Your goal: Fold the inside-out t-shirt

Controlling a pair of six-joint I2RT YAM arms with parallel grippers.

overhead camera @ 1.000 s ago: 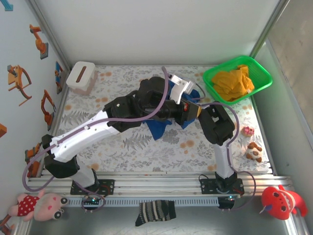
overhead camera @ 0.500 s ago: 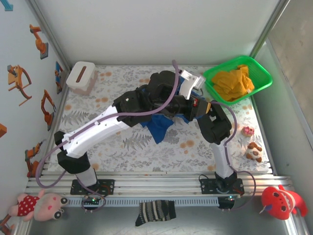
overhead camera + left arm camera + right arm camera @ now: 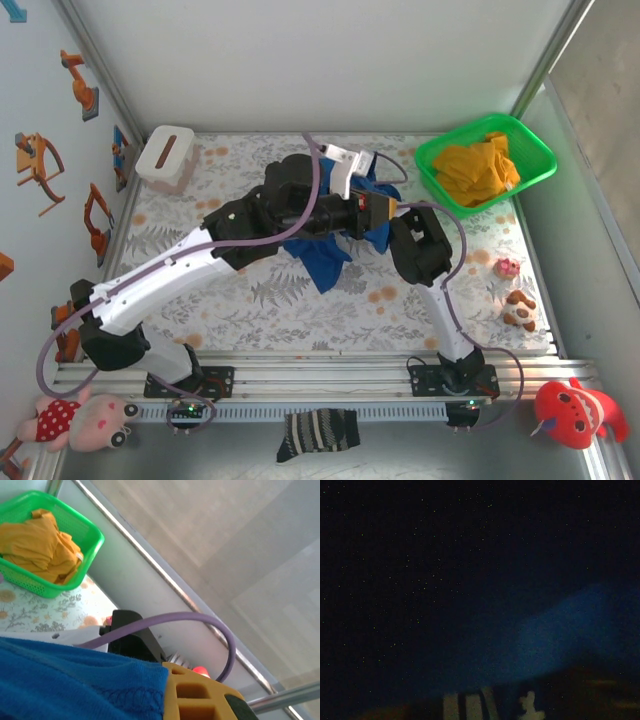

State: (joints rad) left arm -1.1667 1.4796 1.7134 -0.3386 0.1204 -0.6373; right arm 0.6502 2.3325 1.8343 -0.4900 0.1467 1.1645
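Observation:
The inside-out t-shirt (image 3: 325,258) is a royal-blue bunch at the middle of the floral table (image 3: 230,300), lifted at its top and hanging down in a point. My left gripper (image 3: 362,207) reaches in from the left and is shut on the cloth. In the left wrist view the blue fabric (image 3: 75,680) lies pressed against an orange finger (image 3: 200,695). My right gripper (image 3: 392,228) meets the shirt from the right, buried in cloth. Dark blue fabric (image 3: 560,640) with white lettering (image 3: 470,705) covers the right wrist view, hiding its jaws.
A green basket (image 3: 428,158) holding a yellow-orange garment (image 3: 480,170) stands at the back right, close to both grippers. A white box (image 3: 166,157) sits at the back left. Small toys (image 3: 518,310) lie by the right edge, and a striped sock (image 3: 316,435) lies below the front rail.
My left gripper now sits a little further left than a second ago. The shirt's hanging point stayed near the table's middle.

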